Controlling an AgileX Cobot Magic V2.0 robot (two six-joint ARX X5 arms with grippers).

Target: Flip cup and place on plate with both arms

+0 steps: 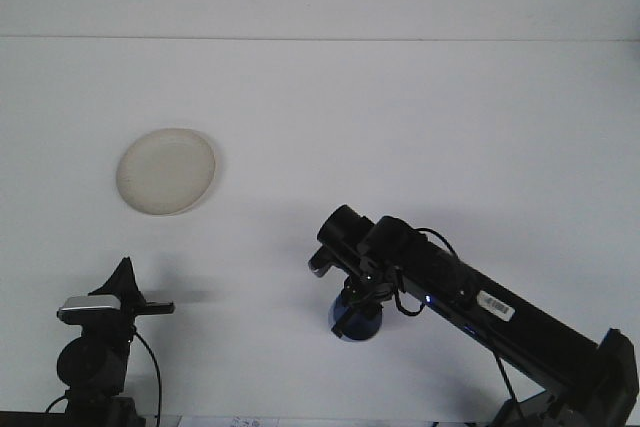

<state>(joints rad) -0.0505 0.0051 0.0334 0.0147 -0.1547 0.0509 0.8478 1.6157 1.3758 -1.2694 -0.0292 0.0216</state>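
Front view, white table (420, 117).

- Plate (166, 171): round, cream-coloured, shallow; lies flat in the upper left of the frame, nothing on it.
- Blue cup (357, 321): lower centre of the frame, directly under the wrist of the right arm, low over or on the table (which of the two cannot be told); only its lower rounded part shows below the black hardware. Well apart from the plate, to its lower right.
- Right gripper (355, 309): at the end of a long black arm that reaches in from the lower right corner toward the centre, pointing downward; clamped on the blue cup.
- Left gripper (150, 306): lower left of the frame, below the plate, on a black arm with a grey band; black fingers point up the frame. Whether they are parted or together cannot be told. Nothing visible in them.
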